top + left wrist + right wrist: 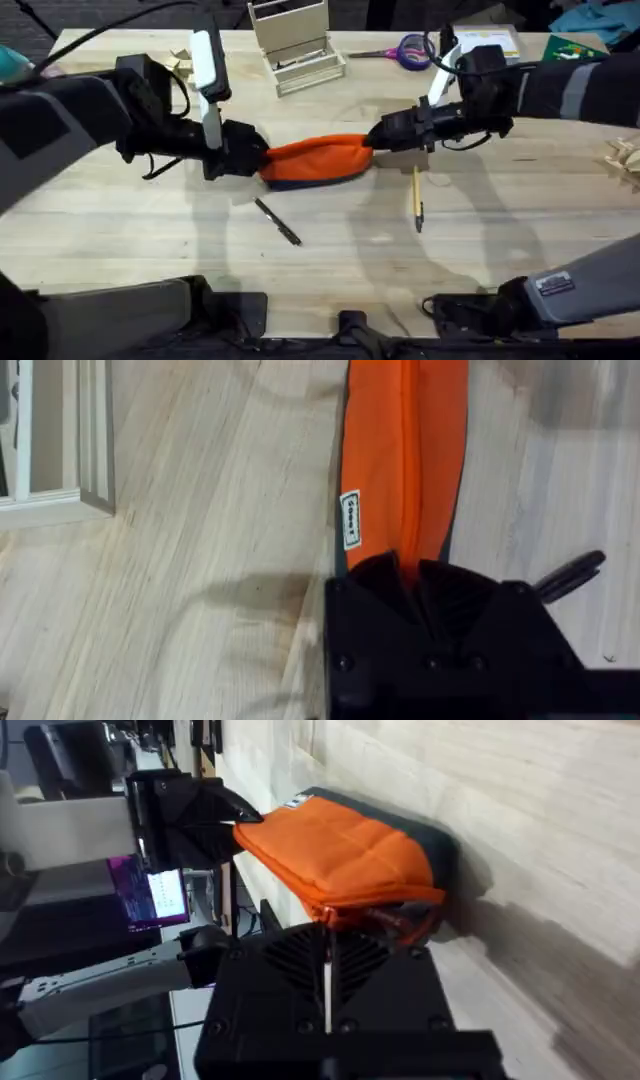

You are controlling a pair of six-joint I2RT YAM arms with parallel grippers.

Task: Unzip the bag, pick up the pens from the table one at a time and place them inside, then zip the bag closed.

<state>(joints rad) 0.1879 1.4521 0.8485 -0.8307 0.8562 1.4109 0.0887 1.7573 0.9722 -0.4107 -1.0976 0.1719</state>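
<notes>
The orange bag [315, 160] lies across the middle of the table [480, 250], stretched between both grippers. My left gripper [255, 155] is shut on its left end; in the left wrist view the jaws pinch the bag [405, 460] where the zipper line reaches them, and that line looks closed. At the bag's right end my right gripper [375, 135] is shut on the fabric by the zipper [385, 915]. The black pen [278, 222] lies in front of the bag. Right of it, below the right gripper, lies the tan pen [416, 198].
A wooden organiser [295, 45] stands at the back centre. Purple-handled scissors [405, 50] and papers [495, 40] lie at the back right. Small wooden pieces [625, 160] sit at the right edge. Bare wood runs along the table's front.
</notes>
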